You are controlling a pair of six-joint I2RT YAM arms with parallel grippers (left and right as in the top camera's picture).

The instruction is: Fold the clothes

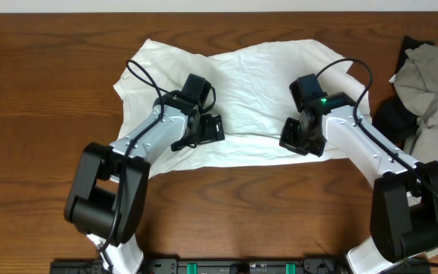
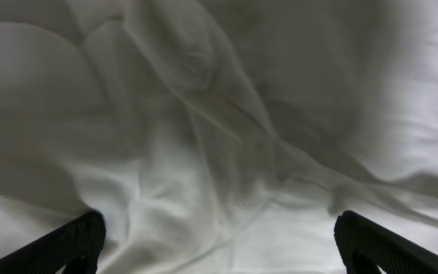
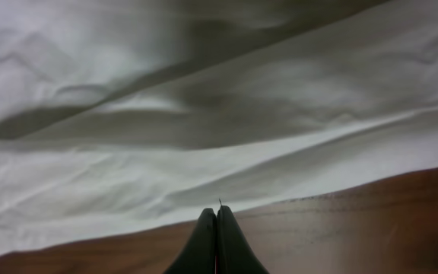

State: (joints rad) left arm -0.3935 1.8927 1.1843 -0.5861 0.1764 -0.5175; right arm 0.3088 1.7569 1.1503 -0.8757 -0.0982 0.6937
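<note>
Risk: right gripper [image 3: 217, 228], pinched shut and seemingly empty, misses the T-shirt [image 1: 257, 84] edge while left gripper [image 2: 219, 242], spread wide, bunches wrinkles.

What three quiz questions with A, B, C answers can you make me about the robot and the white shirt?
1. Where is the wrinkly white cotton T-shirt?
A) spread on the brown wooden table
B) in a basket
C) on the floor

2. How many robot arms reach over it?
A) one
B) two
C) four

3. How is the left gripper?
A) shut tight
B) open wide
C) holding a cup

Answers:
1 A, the shirt lies spread across the tabletop.
2 B, one arm comes in from each side.
3 B, its two black fingers stand far apart over the cloth.
</note>
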